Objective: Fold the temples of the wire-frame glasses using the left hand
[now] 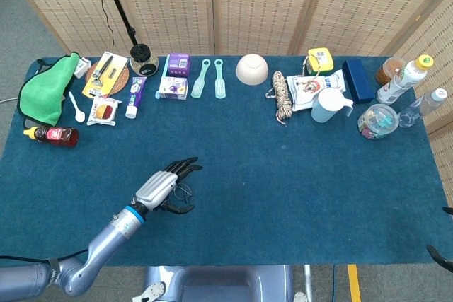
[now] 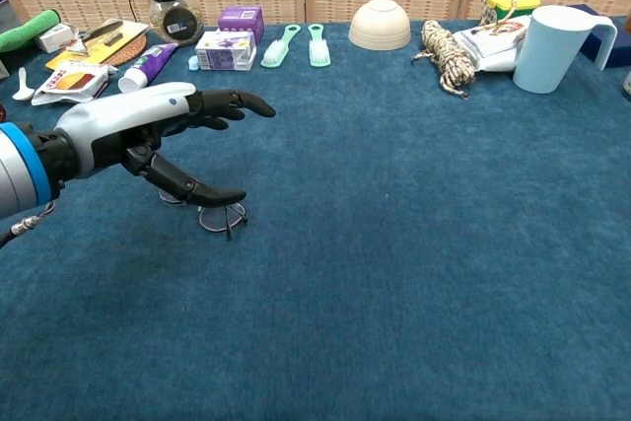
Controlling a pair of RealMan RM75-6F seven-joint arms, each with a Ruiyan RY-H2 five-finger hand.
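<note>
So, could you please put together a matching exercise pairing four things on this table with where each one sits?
Things:
1. wire-frame glasses
2. green cloth
3. light blue pitcher
4. white bowl

Places:
A. far left end of the table
B. back edge, near the middle
C. just below the left hand
D. right side, in front of the snack bag

Pairs: 1-C, 2-A, 3-D, 4-B

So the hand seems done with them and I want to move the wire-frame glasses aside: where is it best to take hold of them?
Probably at the bridge between the lenses, pinched from above. The wire-frame glasses lie low on the cloth by the left hand, whose thumb reaches over them. The wire is thin, and the far lens is partly hidden, so approach from the open right side.
</note>
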